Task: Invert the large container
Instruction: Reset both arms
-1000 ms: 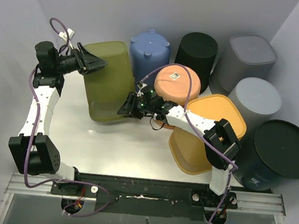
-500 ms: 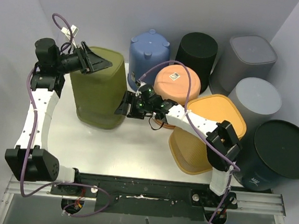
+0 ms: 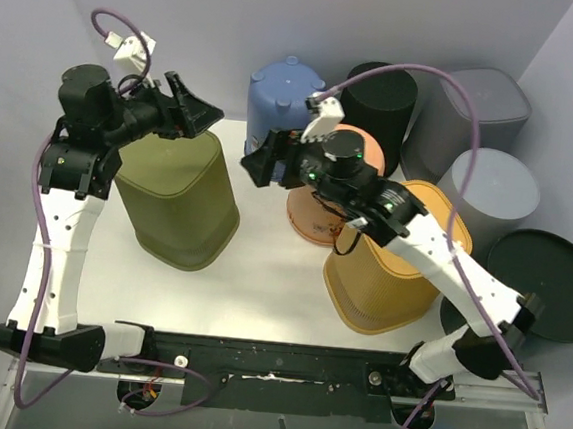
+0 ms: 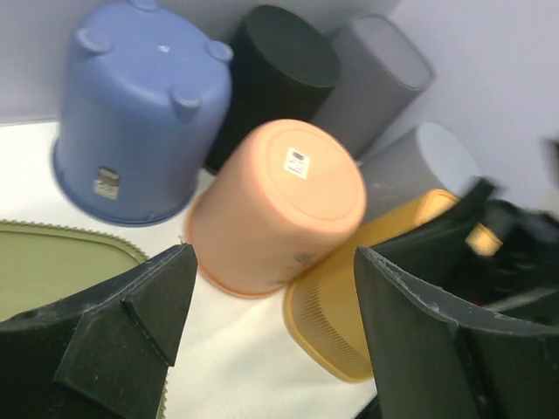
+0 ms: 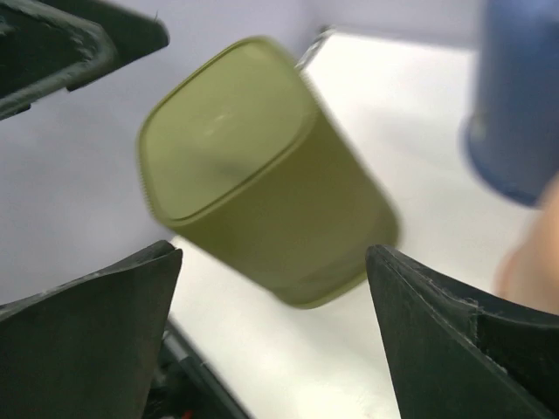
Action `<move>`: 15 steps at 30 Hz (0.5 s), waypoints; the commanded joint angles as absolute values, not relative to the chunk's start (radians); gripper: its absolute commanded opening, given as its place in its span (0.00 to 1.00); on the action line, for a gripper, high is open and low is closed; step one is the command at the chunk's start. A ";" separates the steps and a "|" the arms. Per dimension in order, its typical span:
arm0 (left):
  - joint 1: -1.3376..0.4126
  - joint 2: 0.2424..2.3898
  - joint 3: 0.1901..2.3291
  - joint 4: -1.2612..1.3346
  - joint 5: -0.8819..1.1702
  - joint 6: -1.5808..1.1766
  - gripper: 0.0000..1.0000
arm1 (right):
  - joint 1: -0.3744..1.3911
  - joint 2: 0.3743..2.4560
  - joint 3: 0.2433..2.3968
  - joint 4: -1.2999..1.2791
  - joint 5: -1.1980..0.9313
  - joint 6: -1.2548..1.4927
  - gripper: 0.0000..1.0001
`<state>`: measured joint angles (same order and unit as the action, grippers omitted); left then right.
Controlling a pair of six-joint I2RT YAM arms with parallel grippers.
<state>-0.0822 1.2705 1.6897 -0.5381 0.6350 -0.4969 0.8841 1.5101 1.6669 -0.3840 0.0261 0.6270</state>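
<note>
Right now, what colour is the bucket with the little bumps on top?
The bucket is blue, clearest in the left wrist view.

- A robotics lab test booth: plain white walls (image 3: pixel 284 14) close in a white table (image 3: pixel 261 273) on three sides.
- Two white robot arms, the left arm (image 3: pixel 63 225) and the right arm (image 3: pixel 462 275), rise from a metal rail (image 3: pixel 282 375) at the near edge, with purple cables (image 3: pixel 39 203) looped along them.
- Plastic bins crowd the table like test props: an olive bin (image 3: pixel 172 200), a blue bin (image 3: pixel 282 99), a peach bin (image 4: pixel 279 205) and an orange basket (image 3: pixel 381 283).
</note>
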 commanded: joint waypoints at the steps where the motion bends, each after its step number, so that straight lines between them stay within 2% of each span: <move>1: -0.236 1.345 1.820 -0.739 0.089 -0.337 0.72 | 0.863 1.378 1.678 -0.492 0.423 0.455 0.96; 2: -0.265 1.363 1.838 -0.761 0.020 -0.313 0.72 | 0.843 1.341 1.652 -0.512 0.507 0.450 0.98; 4: -0.281 1.379 1.851 -0.760 0.007 -0.294 0.72 | 0.784 1.267 1.599 -0.550 0.619 0.458 0.99; 6: -0.285 1.362 1.817 -0.698 0.018 -0.321 0.72 | 0.707 1.189 1.543 -0.569 0.664 0.450 0.98; 10: -0.290 1.289 1.651 -0.518 -0.121 -0.386 0.73 | 0.625 1.037 1.442 -0.622 0.794 0.461 0.98; 15: -0.295 1.278 1.614 -0.485 -0.152 -0.455 0.74 | 0.591 0.912 1.378 -0.701 0.872 0.515 0.98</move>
